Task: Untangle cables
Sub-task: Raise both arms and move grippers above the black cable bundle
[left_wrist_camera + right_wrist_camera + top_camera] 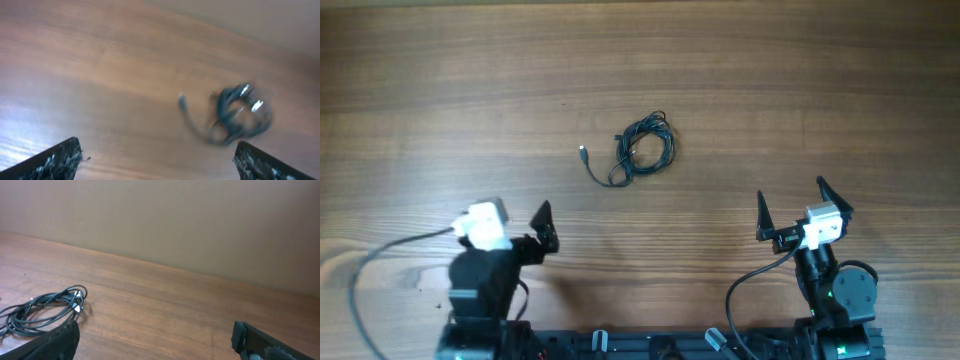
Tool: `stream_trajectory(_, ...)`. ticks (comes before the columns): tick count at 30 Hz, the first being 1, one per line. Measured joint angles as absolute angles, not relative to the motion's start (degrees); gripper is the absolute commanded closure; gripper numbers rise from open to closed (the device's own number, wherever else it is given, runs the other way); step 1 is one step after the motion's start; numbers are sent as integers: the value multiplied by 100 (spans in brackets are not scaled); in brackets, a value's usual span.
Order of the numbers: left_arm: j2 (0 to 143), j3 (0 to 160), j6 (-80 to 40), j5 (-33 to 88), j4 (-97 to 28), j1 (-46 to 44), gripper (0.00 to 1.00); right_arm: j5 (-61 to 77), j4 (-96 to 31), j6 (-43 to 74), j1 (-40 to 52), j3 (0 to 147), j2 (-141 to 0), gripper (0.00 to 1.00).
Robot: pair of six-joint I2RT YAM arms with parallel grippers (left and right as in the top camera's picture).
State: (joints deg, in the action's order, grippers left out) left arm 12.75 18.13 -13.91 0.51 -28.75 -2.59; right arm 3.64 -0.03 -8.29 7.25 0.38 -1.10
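One dark cable (642,148), loosely coiled and tangled, lay on the wooden table (440,90) just above centre of the overhead frame, with one plug end trailing left. The left hand (157,145), at lower left, had its fingers spread wide and held nothing. The right hand (797,207), at lower right, was likewise spread and empty, well apart from the cable.

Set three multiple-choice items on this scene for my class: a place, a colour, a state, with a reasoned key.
1. Where is the cable bundle? A) held in the left fingers B) on the table, touching neither gripper C) off the table
2. Its colour? A) white B) red C) black
3. The left gripper and right gripper are: A) both open, empty B) both shut C) one shut on the cable
Key: B, it lies alone on the table; C, black strands; A, fingers spread, nothing between.
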Motion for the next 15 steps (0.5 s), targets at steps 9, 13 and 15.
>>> stream_trajectory(9, 5297, 8342, -1363, 54, -6471, -259, 0, 364, -5, -849, 725, 36, -95, 0)
stream_trajectory(13, 7487, 10711, -1341, 421, -7544, -263, 0, 364, -3, -851, 727, 36, -93, 0)
stream_trajectory(15, 8307, 11410, -1162, 958, -7596, -263, 0, 364, -1, -851, 727, 36, -91, 0)
